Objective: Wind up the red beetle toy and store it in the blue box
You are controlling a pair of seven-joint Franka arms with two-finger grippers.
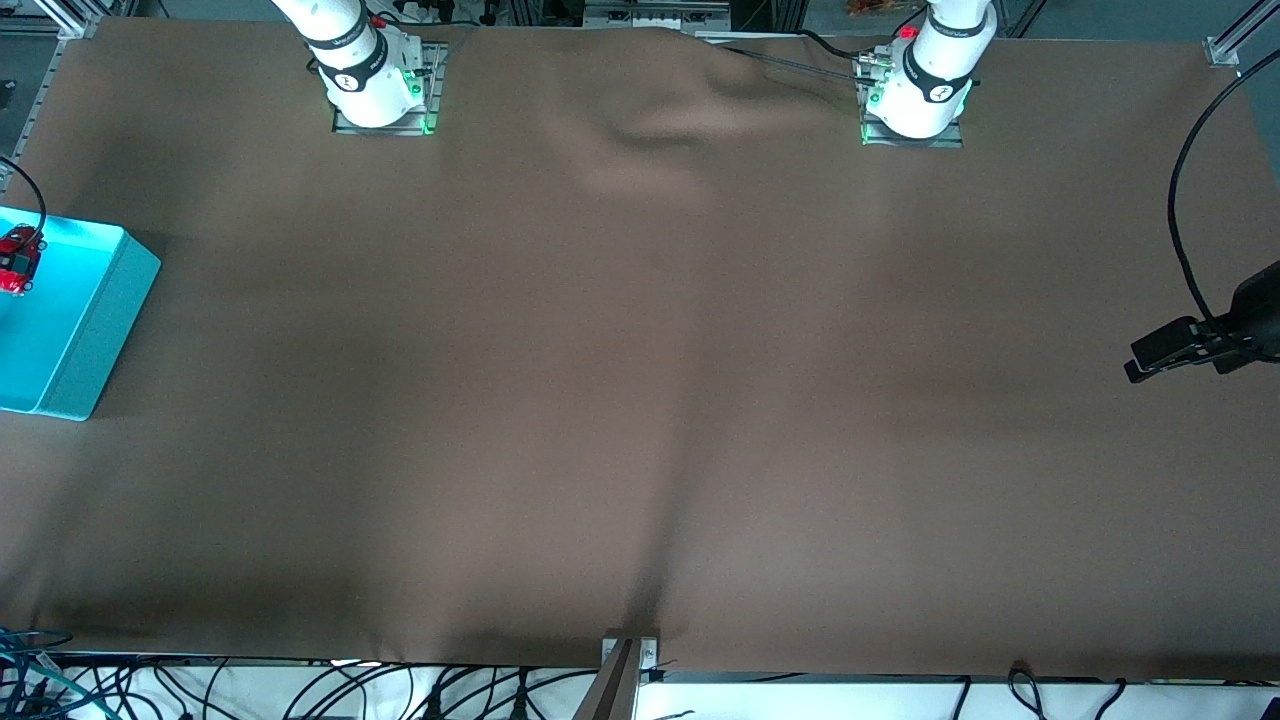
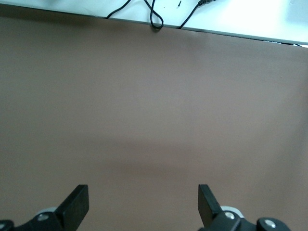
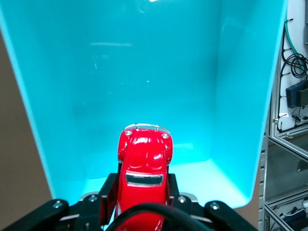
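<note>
We judge the task near its end: the red beetle toy (image 3: 144,168) is clamped between the fingers of the right gripper (image 1: 18,262) and hangs over the open blue box (image 1: 95,330), which stands at the table's (image 1: 640,400) edge toward the right arm's end. Whether the toy is wound we cannot tell; release into the box remains. The left arm waits; the left gripper (image 2: 143,207) hovers over bare table, its jaws spread apart and empty.

Brown cloth (image 1: 640,400) covers the table; cables (image 1: 300,690) along its edge.
</note>
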